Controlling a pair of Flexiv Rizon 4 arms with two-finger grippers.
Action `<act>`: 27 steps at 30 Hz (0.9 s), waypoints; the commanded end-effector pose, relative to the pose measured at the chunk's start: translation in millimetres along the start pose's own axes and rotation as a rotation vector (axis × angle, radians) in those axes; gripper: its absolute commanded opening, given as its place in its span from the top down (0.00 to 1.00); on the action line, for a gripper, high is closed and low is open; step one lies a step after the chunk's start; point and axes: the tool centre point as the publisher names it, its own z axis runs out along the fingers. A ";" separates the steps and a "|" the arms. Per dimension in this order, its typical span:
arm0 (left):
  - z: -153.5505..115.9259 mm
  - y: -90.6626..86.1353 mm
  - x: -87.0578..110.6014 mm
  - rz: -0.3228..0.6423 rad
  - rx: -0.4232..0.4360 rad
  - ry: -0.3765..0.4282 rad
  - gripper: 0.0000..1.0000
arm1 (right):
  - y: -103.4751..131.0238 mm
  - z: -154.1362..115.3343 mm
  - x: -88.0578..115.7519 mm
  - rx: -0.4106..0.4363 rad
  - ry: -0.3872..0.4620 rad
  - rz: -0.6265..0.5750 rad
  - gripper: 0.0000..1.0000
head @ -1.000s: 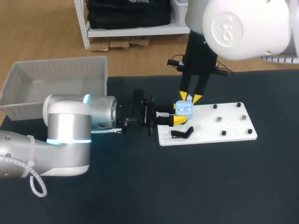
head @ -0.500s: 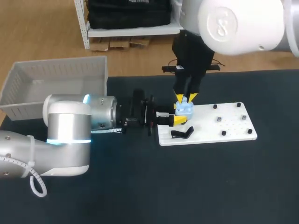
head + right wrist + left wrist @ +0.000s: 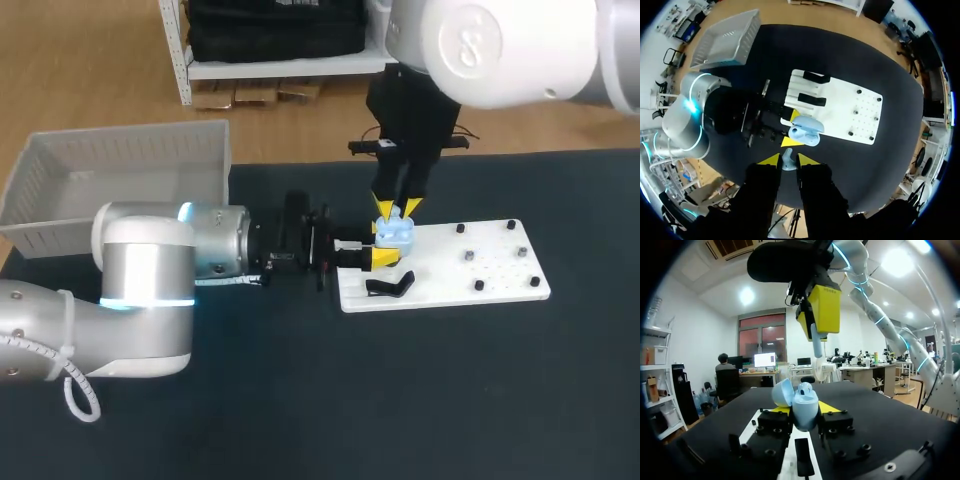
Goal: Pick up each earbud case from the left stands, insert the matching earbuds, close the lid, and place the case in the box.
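Our left hand (image 3: 385, 244) is clamped on the open blue case (image 3: 398, 233), mid-frame over the white board (image 3: 490, 265) on the worktop (image 3: 450, 380). Our right hand (image 3: 398, 208), just above it, pinches a pale earbud (image 3: 787, 161).

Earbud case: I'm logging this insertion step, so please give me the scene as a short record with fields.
earbud case: light blue, lid open, over the white board's left end
left end effector: shut on the earbud case
earbud: above the open case, not yet in it
right end effector: shut on the earbud
box: table's far left
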 end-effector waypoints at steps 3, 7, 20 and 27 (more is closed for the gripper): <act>0.4 -2.4 0.4 0.004 -0.010 -0.002 1.00 | 2.7 1.3 -4.9 0.061 0.002 -0.075 1.00; 0.4 -2.4 0.4 0.004 -0.010 -0.002 1.00 | 3.7 2.6 -6.6 0.130 -0.002 -0.150 1.00; 0.4 -2.4 0.4 0.004 -0.010 -0.002 1.00 | 3.4 5.5 -5.0 0.135 -0.070 -0.242 1.00; 0.4 -2.4 0.4 0.004 -0.010 -0.002 1.00 | -0.4 13.0 -3.2 0.134 -0.091 -0.282 1.00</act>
